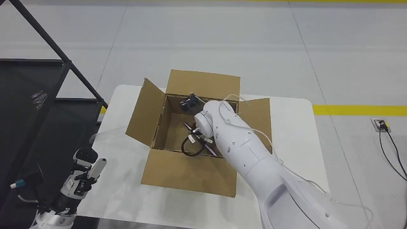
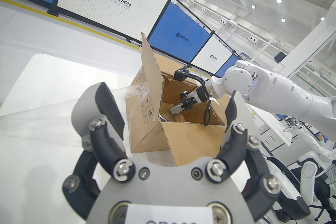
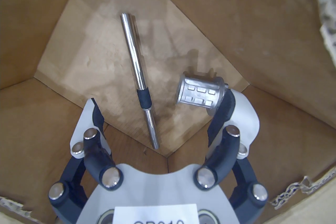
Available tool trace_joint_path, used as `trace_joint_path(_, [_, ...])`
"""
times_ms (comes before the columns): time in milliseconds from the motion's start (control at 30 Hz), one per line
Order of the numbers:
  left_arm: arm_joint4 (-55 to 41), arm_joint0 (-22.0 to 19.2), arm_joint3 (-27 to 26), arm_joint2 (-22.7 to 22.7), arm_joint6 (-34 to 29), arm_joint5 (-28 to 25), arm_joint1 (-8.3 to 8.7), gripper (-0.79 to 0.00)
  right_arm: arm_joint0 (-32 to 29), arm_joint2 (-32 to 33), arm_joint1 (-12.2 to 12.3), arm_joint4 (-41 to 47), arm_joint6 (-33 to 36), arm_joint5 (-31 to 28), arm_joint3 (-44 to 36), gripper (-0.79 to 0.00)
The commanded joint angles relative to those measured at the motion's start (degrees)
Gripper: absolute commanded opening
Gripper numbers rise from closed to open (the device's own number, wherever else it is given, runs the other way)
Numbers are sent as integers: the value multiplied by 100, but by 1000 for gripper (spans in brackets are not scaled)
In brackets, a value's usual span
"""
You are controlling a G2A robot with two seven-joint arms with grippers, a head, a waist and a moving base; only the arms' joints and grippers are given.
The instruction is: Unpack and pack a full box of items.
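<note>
Dark-padded fingers of the right gripper [image 3: 160,101] sit closest in its own wrist view, spread wide and holding nothing, low inside the cardboard box [image 3: 262,25]. On the box floor between those fingers lies a slim metal rod [image 3: 135,67] with a short black band around it partway along. Just beside the rod is a squat metal cylinder [image 3: 199,95] on its side, its wall marked with rows of small rectangular recesses. One fingertip [image 3: 227,101] stands right up against the cylinder's end; whether it actually touches, I cannot tell. A pale crumpled scrap [image 3: 323,12] hangs blurred at the edge of the box.

From above, the box [image 1: 191,172] stands in the middle of the white table [image 1: 121,184], with all four flaps folded outward. The right arm [image 1: 241,146] bends over the near right corner and angles steeply down, its wrist below the rim near the middle of the box.

The left gripper [image 2: 169,93] is well apart from all this, low at the table's left edge [image 1: 88,168]. Its fingers are open wide and empty, and it faces the box [image 2: 194,141] from the side. From there the right gripper [image 2: 177,108] can be seen dipping in past the raised flap.
</note>
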Motion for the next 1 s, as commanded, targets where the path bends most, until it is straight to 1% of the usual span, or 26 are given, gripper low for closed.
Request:
trace_joint_path(0, [0,0,0,0,0,0,0,0,19,29,4,14,-79,-25,-73,0])
trace_joint_path(167, [0,0,0,0,0,0,0,0,81,128,46,37,-264,-56,-356,0])
trace_joint_path(300, [0,0,0,0,0,0,0,0,60,242,122,35,-407,-2,-730,0])
trace_joint_path(433, [0,0,0,0,0,0,0,0,-137,352,241,-72,-547,76,-1270,0])
trace_joint_path(567, [0,0,0,0,0,0,0,0,-444,545,421,-224,-686,113,-1957,0])
trace_joint_path(667, [0,0,0,0,0,0,0,0,-701,697,563,-403,-621,136,-2492,0])
trace_joint_path(967, [0,0,0,0,0,0,0,0,-728,714,577,-422,-603,141,-2550,0])
